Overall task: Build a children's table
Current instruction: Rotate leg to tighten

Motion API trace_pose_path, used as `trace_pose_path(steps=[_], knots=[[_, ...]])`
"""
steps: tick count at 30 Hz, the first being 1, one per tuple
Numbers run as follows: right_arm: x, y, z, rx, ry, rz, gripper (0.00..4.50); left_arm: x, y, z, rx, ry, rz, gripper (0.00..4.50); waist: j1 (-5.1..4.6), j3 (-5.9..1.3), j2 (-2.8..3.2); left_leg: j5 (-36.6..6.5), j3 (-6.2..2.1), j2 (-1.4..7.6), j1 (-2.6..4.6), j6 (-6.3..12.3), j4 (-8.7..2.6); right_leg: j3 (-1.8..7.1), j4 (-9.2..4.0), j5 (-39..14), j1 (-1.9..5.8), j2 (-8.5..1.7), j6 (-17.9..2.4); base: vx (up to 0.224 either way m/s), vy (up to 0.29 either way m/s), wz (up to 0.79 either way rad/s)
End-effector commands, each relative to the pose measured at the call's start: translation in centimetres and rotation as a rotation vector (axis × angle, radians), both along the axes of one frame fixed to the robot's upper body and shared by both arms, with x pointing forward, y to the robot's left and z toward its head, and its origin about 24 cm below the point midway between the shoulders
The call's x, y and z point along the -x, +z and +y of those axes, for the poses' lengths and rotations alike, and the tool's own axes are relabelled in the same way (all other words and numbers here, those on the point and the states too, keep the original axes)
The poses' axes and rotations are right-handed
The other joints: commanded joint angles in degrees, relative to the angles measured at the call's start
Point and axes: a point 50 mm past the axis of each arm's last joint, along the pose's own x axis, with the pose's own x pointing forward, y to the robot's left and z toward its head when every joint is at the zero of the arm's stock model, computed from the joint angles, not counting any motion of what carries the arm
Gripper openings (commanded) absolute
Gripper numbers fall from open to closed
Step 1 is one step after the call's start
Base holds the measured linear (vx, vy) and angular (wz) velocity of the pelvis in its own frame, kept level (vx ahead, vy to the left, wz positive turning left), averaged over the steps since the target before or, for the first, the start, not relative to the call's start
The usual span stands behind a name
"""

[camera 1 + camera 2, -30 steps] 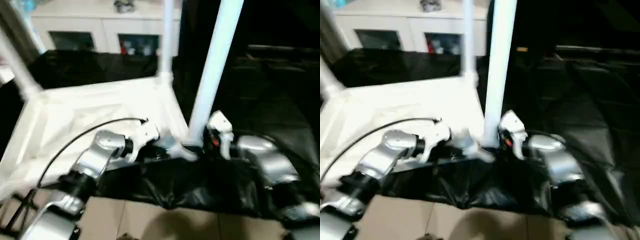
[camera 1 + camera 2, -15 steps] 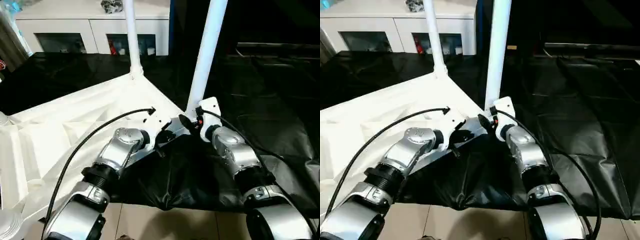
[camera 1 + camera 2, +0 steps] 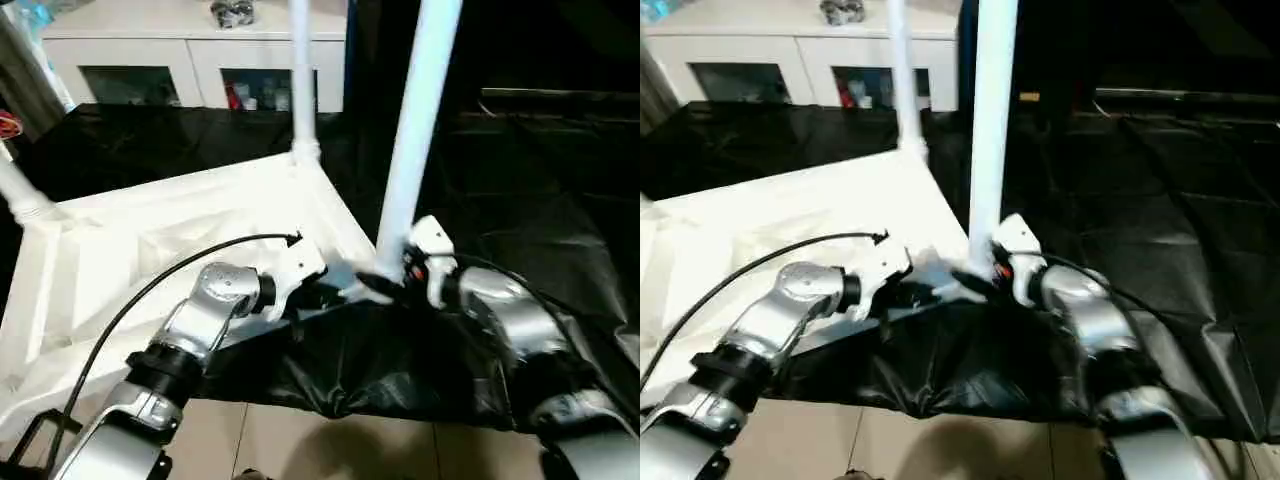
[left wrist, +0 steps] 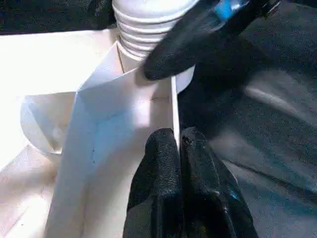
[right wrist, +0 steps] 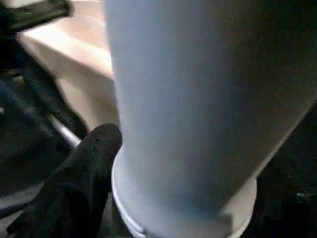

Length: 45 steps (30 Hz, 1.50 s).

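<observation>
The children's table lies upside down: its white ribbed tabletop rests on the black-draped table. A white leg stands upright in the near right corner socket. Two more legs rise from the far and left corners. My left gripper is shut on the tabletop's thin rim just beside that near socket. My right gripper stands open around the foot of the near leg, with one finger lying against its collar.
The black-draped table stretches off to the right, its cloth bunched over the front edge. A white cabinet stands behind. A black cable loops over my left forearm. Tan floor lies below.
The head view has swung, so the whole picture shifted. Both grippers stay at the same near corner. The left one still pinches the rim and the right one stays around the leg's foot.
</observation>
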Motion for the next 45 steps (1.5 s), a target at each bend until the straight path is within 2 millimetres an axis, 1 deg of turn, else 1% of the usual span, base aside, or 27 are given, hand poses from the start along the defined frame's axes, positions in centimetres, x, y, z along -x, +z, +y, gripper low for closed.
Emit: trace_pose_path(steps=[1, 4, 7, 8, 9, 10, 13, 15, 20, 22, 25, 26, 28, 29, 30, 31, 32, 33, 34, 35, 36, 37, 38, 39, 40, 42, 45], knots=[[0.7, 0.8, 0.3, -0.011, 0.123, 0.006, 3.6, 0.3, 1.7, -1.0, 0.062, -0.118, -0.056, 0.0, 0.23, -4.6, -0.77, -11.8, -0.21, 1.97, 0.72, 5.0, -3.76, 2.59, -3.91, -13.4, 3.69, -2.98, -12.6, 0.0, 0.0, 0.0], [1.3, 0.9, 0.0, -0.005, 0.192, 0.027, 3.6, 0.5, 1.8, -0.6, 0.057, -0.144, -0.048, 0.0, 0.79, -4.62, -0.74, -11.3, -0.12, 1.97, 0.75, 5.34, -3.67, 2.65, -3.86, -13.2, 3.51, -3.0, -12.8, 0.0, 0.0, 0.0], [2.1, 1.0, -0.1, 0.008, 0.269, 0.053, 3.6, 0.7, 1.8, -0.1, 0.049, -0.182, -0.029, 0.0, 1.04, -4.63, -0.75, -11.2, -0.23, 1.96, 0.73, 4.94, -3.74, 2.58, -3.87, -14.0, 3.53, -3.02, -12.4, 0.0, 0.0, 0.0], [2.3, 1.0, -0.1, 0.012, 0.292, 0.064, 3.45, 0.8, 1.8, 0.0, 0.046, -0.195, -0.017, 0.0, 1.07, -4.6, -0.77, -11.4, -0.2, 2.0, 0.8, 4.92, -3.78, 2.62, -3.88, -14.0, 3.49, -2.96, -12.4, 0.0, 0.0, 0.0], [2.5, 1.0, -0.1, 0.014, 0.307, 0.072, 3.45, 0.9, 1.8, 0.1, 0.043, -0.207, -0.007, 0.0, 1.1, -4.59, -0.78, -11.3, -0.23, 1.97, 0.73, 4.9, -3.78, 2.61, -3.86, -14.1, 3.54, -2.99, -12.3, 0.0, 0.0, 0.0], [2.6, 1.0, -0.1, 0.015, 0.316, 0.078, 3.27, 1.0, 1.7, 0.1, 0.04, -0.219, 0.001, 0.0, 1.16, -4.61, -0.81, -11.4, -0.23, 1.98, 0.72, 4.82, -3.79, 2.61, -3.88, -14.4, 3.55, -3.06, -12.2, 0.0, 0.0, 0.0], [2.9, 0.9, -0.1, 0.015, 0.335, 0.091, 3.24, 1.2, 1.6, 0.2, 0.033, -0.234, 0.015, 0.0, 1.13, -4.59, -0.78, -11.7, -0.24, 1.96, 0.74, 4.51, -3.8, 2.6, -3.97, -15.0, 3.49, -3.06, -12.2, 0.0, 0.0, 0.0], [3.1, 0.9, 0.0, 0.01, 0.345, 0.103, 2.87, 1.4, 1.5, 0.2, 0.034, -0.247, 0.024, 0.0, 1.13, -4.6, -0.78, -11.7, -0.28, 2.0, 0.76, 4.32, -3.84, 2.63, -3.96, -15.3, 3.54, -3.1, -12.0, 0.0, 0.0, 0.0], [3.2, 0.5, 0.3, 0.01, 0.33, 0.106, 2.75, 1.1, 1.4, 0.1, 0.036, -0.211, 0.005, 0.0, 1.08, -4.64, -0.78, -11.5, -0.28, 1.95, 0.78, 4.08, -3.8, 2.6, -4.0, -15.2, 3.51, -3.07, -11.9, 0.0, 0.0, 0.0], [3.2, 0.2, 0.6, -0.001, 0.294, 0.103, 2.75, 0.6, 1.4, -0.2, 0.04, -0.156, -0.012, 0.0, 1.03, -4.58, -0.82, -11.8, -0.24, 1.95, 0.81, 4.03, -3.82, 2.63, -4.1, -15.7, 3.37, -3.04, -11.8, 0.0, 0.0, 0.0], [2.2, -0.5, 1.2, -0.007, 0.153, 0.08, 2.74, -0.3, 1.6, -0.6, 0.055, -0.057, -0.035, 0.0, 0.69, -4.46, -0.9, -12.1, -0.34, 1.68, 0.68, 3.13, -3.94, 2.51, -4.39, -17.7, 3.51, -3.09, -10.9, 0.0, 0.0, 0.0], [1.3, -0.9, 1.5, 0.001, 0.039, 0.059, 2.74, -0.9, 1.8, -0.9, 0.07, 0.006, -0.048, 0.0, 0.41, -4.44, -0.84, -12.6, -0.29, 1.59, 0.91, 2.44, -3.91, 2.5, -4.55, -19.2, 3.21, -3.1, -10.6, 0.0, 0.0, 0.0], [0.4, -1.4, 1.8, 0.009, -0.094, 0.035, 2.74, -1.4, 1.9, -1.2, 0.069, 0.059, -0.066, 0.0, -0.11, -4.43, -0.84, -13.1, -0.54, 1.43, 0.66, 1.41, -4.08, 2.3, -4.6, -20.8, 3.55, -3.18, -9.8, 0.0, 0.0, 0.0], [0.1, -1.5, 1.8, 0.01, -0.143, 0.027, 2.74, -1.6, 1.9, -1.3, 0.062, 0.073, -0.074, 0.0, -0.53, -4.39, -0.9, -13.9, -0.58, 1.45, 0.74, 1.26, -4.13, 2.28, -4.75, -21.3, 3.5, -3.17, -9.5, 0.0, 0.0, 0.0], [-0.4, -1.7, 2.0, 0.004, -0.215, 0.032, 2.74, -1.9, 2.0, -1.6, 0.061, 0.107, -0.085, 0.0, -0.59, -4.4, -0.73, -14.2, -0.54, 1.45, 0.94, 1.35, -4.1, 2.35, -4.89, -21.3, 3.37, -3.15, -9.5, 0.0, 0.0, 0.0], [-0.9, -2.0, 2.4, -0.007, -0.301, 0.041, 2.74, -2.3, 2.1, -2.0, 0.059, 0.165, -0.1, 0.0, -1.03, -4.37, -0.67, -14.2, -0.53, 1.33, 0.75, 1.59, -4.05, 2.38, -4.9, -20.9, 3.47, -3.11, -9.7, 0.0, 0.0, 0.0], [-1.4, -2.2, 3.0, -0.023, -0.393, 0.052, 2.74, -2.8, 2.2, -2.6, 0.065, 0.234, -0.113, 0.0, -1.22, -4.43, -0.6, -13.8, -0.43, 1.28, 0.83, 1.5, -3.98, 2.39, -4.92, -20.5, 3.29, -3.03, -9.8, 0.0, 0.0, 0.0], [-1.6, -2.2, 3.2, -0.028, -0.418, 0.053, 2.74, -2.9, 2.3, -2.8, 0.07, 0.254, -0.115, 0.0, -1.18, -4.5, -0.46, -13.5, -0.46, 1.32, 1.02, 1.33, -3.93, 2.41, -4.85, -20.1, 3.21, -3.04, -10.0, 0.0, 0.0, 0.0], [-1.7, -2.2, 3.4, -0.033, -0.44, 0.053, 2.73, -3.0, 2.3, -3.0, 0.074, 0.272, -0.116, 0.0, -1.24, -4.62, -0.51, -12.8, -0.52, 1.36, 0.89, 1.36, -3.94, 2.37, -4.64, -18.6, 3.39, -3.03, -10.5, 0.0, 0.0, 0.0], [-1.7, -2.2, 3.4, -0.033, -0.44, 0.053, 2.73, -3.0, 2.3, -3.0, 0.074, 0.272, -0.116, 0.0, -1.05, -4.71, -0.54, -11.9, -0.49, 1.41, 0.78, 1.84, -3.91, 2.38, -4.47, -16.5, 3.55, -3.0, -10.8, 0.0, 0.0, 0.0], [-2.0, -2.2, 4.0, -0.041, -0.468, 0.043, 2.73, -3.2, 2.4, -3.4, 0.086, 0.302, -0.124, 0.0, -0.95, -4.8, -0.34, -11.4, -0.51, 1.43, 0.73, 2.2, -3.87, 2.39, -4.28, -15.1, 3.6, -2.97, -11.2, 0.0, 0.0, 0.0], [-2.1, -2.0, 4.5, -0.051, -0.478, 0.031, 2.73, -3.2, 2.4, -3.8, 0.096, 0.313, -0.128, 0.0, -1.02, -4.98, -0.45, -10.2, -0.39, 1.46, 0.72, 2.73, -3.72, 2.52, -3.98, -12.1, 3.49, -3.0, -12.1, 0.0, 0.0, 0.0], [-2.2, -1.9, 5.0, -0.07, -0.47, 0.024, 2.73, -3.1, 2.4, -4.1, 0.102, 0.309, -0.131, 0.0, -0.9, -5.08, -0.51, -9.3, -0.35, 1.34, 0.59, 3.36, -3.63, 2.47, -3.82, -10.3, 3.76, -3.02, -12.6, 0.0, 0.0, 0.0], [-2.2, -1.7, 5.5, -0.101, -0.452, 0.02, 3.08, -2.9, 2.3, -4.5, 0.108, 0.288, -0.134, 0.0, -0.83, -5.1, -0.52, -8.8, -0.33, 1.37, 0.58, 3.75, -3.61, 2.46, -3.7, -9.5, 3.8, -3.01, -12.9, 0.0, 0.0, 0.0], [-2.2, -1.7, 5.5, -0.103, -0.45, 0.021, 3.29, -2.9, 2.3, -4.5, 0.108, 0.285, -0.134, 0.0, -0.75, -5.13, -0.5, -8.2, -0.27, 1.34, 0.5, 4.58, -3.53, 2.46, -3.6, -8.4, 3.89, -3.05, -13.3, 0.0, 0.0, 0.0], [-2.1, -1.5, 5.6, -0.122, -0.413, 0.025, 3.46, -2.5, 2.1, -4.7, 0.113, 0.242, -0.133, 0.0, -0.73, -5.06, -0.54, -8.1, -0.26, 1.38, 0.49, 5.38, -3.54, 2.4, -3.6, -8.1, 3.93, -3.01, -13.6, 0.0, 0.0, 0.0], [-2.0, -1.2, 5.1, -0.112, -0.352, 0.003, 3.72, -1.9, 2.0, -4.7, 0.117, 0.171, -0.129, 0.0, -0.71, -4.94, -0.51, -9.5, -0.27, 1.47, 0.57, 5.3, -3.6, 2.39, -3.79, -10.3, 3.94, -3.1, -13.4, 0.0, 0.0, 0.0]])
